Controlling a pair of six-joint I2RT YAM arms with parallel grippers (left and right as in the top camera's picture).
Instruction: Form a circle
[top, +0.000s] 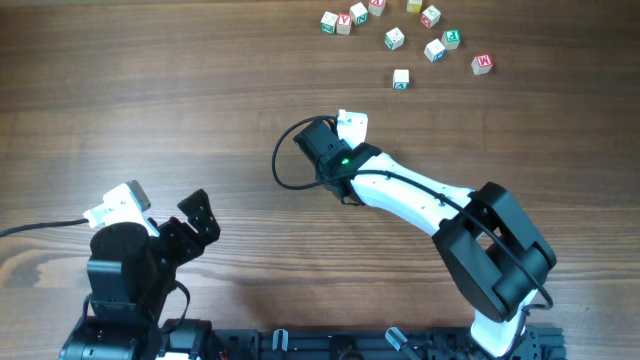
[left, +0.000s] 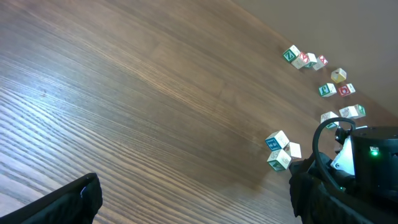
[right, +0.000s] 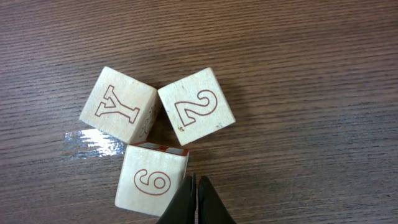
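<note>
Right gripper (right: 196, 186) pinched together, empty, tips just beside 6 cube (right: 149, 183); circle (right: 177, 124): Y, 2, 6 cubes touching, tight clump.

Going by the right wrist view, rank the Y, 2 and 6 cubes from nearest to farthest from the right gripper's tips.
1. 6 cube: lower left, right beside the shut right gripper.
2. 2 cube: above the tips in the picture.
3. Y cube: upper left, farthest.
</note>
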